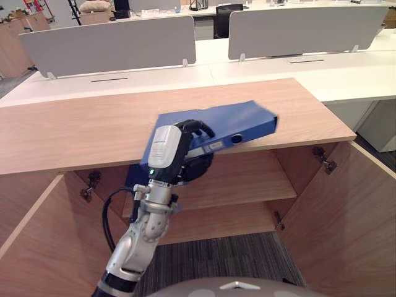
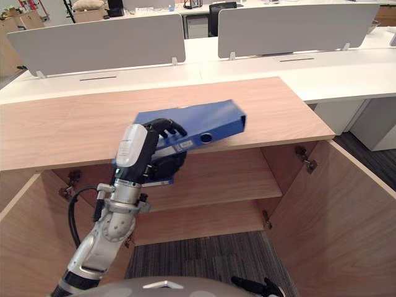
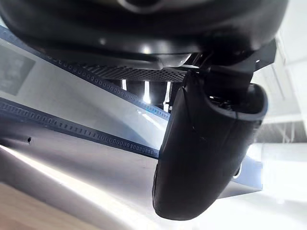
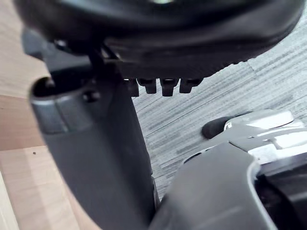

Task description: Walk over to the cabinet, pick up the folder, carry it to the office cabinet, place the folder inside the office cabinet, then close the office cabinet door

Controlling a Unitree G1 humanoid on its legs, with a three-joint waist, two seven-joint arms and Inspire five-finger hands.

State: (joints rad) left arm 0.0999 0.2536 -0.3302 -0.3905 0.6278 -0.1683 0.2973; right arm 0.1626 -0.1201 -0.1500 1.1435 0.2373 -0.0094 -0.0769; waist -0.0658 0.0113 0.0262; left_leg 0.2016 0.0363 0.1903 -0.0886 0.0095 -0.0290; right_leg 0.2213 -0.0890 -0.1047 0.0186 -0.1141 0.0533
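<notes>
Seeing left door [image 1: 37, 247] open at 8 o'clock. Just right of it, left hand [image 1: 189, 154] clenched on the low end of the folder [image 1: 229, 124], with fingers [image 1: 199, 127] wrapped over the spine edge.

Holding folder in the air, tilted: low end dipping past the front edge of the cabinet top [image 1: 74, 124], high end aimed at 2 o'clock over the top. Not inside yet. Bare shelf [image 1: 247, 179] at 4 o'clock from the hand, right door [image 1: 352, 216] open at 4 o'clock. Right hand [image 4: 96, 153] hanging over carpet [image 4: 230, 72] (open).

Handling, as a guess: stiff board covers, light if empty, smooth so likely slippery. Gripping one end loads the wrist, so expect droop. Better to grip nearer mid-spine (finger hole there). Level it before sliding onto the shelf.
</notes>
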